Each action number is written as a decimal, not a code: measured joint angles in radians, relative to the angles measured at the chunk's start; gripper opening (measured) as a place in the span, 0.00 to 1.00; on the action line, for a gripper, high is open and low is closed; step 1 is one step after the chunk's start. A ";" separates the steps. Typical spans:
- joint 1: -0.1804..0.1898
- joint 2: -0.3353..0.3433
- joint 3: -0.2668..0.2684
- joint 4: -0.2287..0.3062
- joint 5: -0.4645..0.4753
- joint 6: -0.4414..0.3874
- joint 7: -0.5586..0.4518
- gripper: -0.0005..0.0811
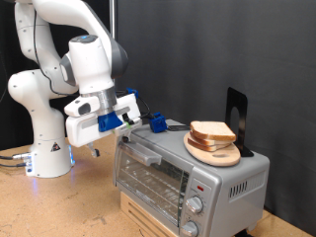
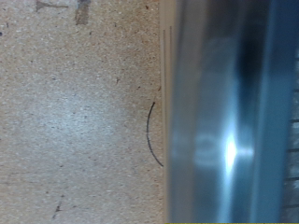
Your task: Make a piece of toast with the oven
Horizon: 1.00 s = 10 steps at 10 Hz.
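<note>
Black backdrop, speckled worktop (image 1: 39,212); gripper (image 1: 126,123) hovers by the closed oven's (image 1: 188,178) top corner, its fingers spread open; bread stack (image 1: 211,136) on top.

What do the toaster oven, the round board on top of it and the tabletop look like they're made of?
The oven: brushed silver-grey metal with a sheen, probably steel; the door looks like glass. The round board: pale, matte, probably wood. The table: speckled tan surface, seemingly particle board or cork. The gripper hangs beside the oven.
</note>
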 joint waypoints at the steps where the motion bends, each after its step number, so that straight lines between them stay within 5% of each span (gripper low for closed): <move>1: -0.011 0.002 -0.005 -0.001 -0.008 0.004 -0.004 0.84; 10: -0.108 0.085 -0.052 -0.008 -0.102 0.115 -0.120 0.84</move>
